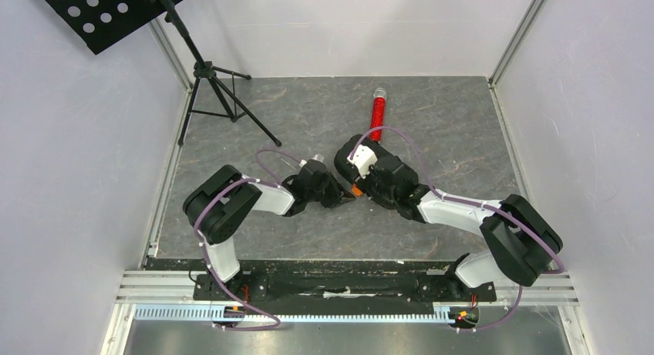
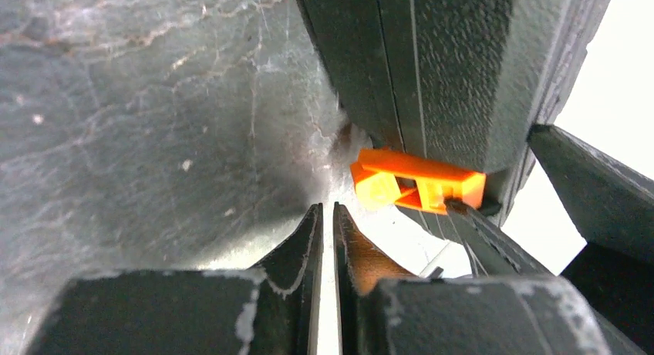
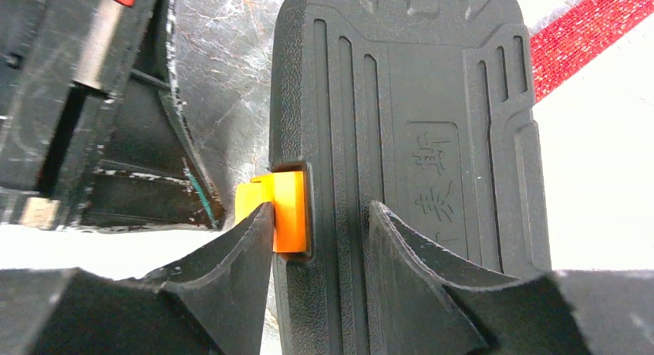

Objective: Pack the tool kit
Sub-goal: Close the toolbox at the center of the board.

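The black ribbed tool kit case [image 3: 432, 100] lies closed on the grey table, its orange latch [image 3: 289, 208] on the left edge. My right gripper [image 3: 320, 216] is open on top of it: one finger touches the latch, the other rests on the lid. My left gripper [image 2: 328, 216] is shut and empty, low on the table, its tips just short of the latch [image 2: 416, 181]. In the top view both grippers meet at the latch [image 1: 356, 191] and hide most of the case. No loose tools show.
A red cylindrical tube [image 1: 377, 114] lies just behind the case, also in the right wrist view [image 3: 594, 38]. A black tripod stand [image 1: 216, 85] with a perforated plate [image 1: 100, 8] is at the back left. Walls enclose the table on three sides.
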